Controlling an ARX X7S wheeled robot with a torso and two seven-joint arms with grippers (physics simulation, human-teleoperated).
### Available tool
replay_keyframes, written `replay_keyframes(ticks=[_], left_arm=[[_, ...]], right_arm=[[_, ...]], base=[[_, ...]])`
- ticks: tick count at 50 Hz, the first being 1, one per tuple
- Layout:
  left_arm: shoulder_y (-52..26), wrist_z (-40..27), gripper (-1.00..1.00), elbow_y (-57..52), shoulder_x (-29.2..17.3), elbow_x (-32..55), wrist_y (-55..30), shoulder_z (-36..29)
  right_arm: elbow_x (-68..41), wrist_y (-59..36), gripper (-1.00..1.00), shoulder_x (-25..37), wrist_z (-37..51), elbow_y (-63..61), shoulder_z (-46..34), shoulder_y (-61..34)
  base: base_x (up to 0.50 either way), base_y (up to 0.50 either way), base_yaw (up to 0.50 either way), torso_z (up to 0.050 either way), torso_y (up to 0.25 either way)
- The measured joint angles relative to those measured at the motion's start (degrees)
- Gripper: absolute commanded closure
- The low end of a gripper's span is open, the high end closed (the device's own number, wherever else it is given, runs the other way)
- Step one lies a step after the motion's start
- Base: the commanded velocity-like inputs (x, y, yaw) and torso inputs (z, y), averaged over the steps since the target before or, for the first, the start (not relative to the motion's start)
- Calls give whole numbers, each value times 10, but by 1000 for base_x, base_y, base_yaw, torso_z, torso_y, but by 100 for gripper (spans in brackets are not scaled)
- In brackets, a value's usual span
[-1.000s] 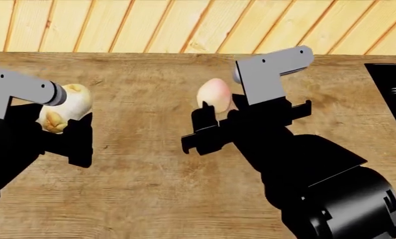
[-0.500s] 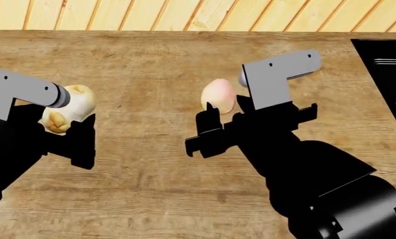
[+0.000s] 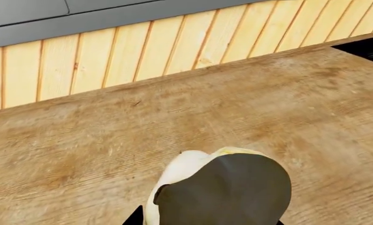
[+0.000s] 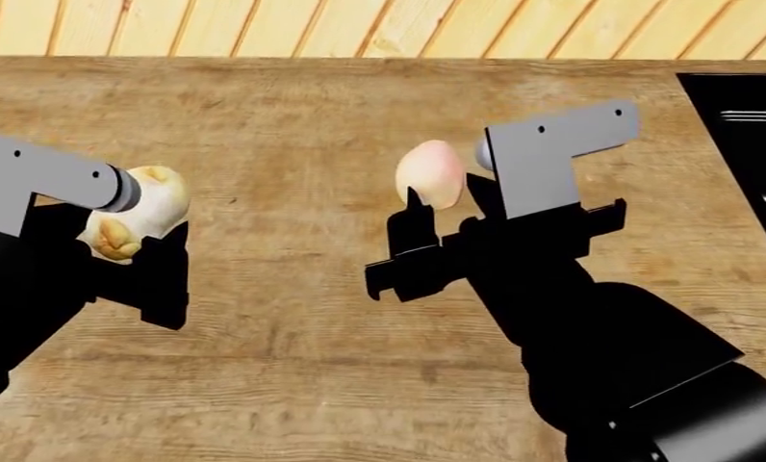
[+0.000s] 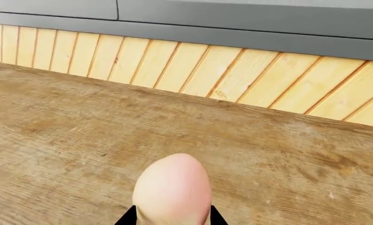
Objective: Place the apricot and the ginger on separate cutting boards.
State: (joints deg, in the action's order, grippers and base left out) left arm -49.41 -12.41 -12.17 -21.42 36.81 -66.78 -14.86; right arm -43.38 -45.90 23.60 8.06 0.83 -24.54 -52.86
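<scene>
Wood fills every view: a worn plank counter [image 4: 293, 318] backed by pale vertical paneling [image 5: 193, 65], with a black inset [image 4: 743, 144] at its right edge. Neither cutting board shows in any view, so both arms appear to be carrying their loads toward boards out of sight. The left gripper [image 4: 145, 241] is clamped on the ginger [image 4: 133, 217], held clear above the counter near its left edge; in the left wrist view the ginger [image 3: 180, 176] bulges out beside a dark finger [image 3: 230, 192]. The right gripper [image 4: 441, 217] is closed on the apricot [image 4: 432, 173], blush end up, over the counter's middle. One item per arm suits the task: each piece can go to its own board.
</scene>
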Motion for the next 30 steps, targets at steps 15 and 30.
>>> replay_keyframes(ticks=[15,30], left_arm=[[-1,-1,100,3,-2,0,4,-2],[2,1,100,3,-4,5,10,-5]], right_arm=[[-8,-1,100,4,5,-11,3,5],[-8,1,100,11,12,-17,6,12]], base=[[-179,-122,0,0,0],[-195,-491,0,0,0]])
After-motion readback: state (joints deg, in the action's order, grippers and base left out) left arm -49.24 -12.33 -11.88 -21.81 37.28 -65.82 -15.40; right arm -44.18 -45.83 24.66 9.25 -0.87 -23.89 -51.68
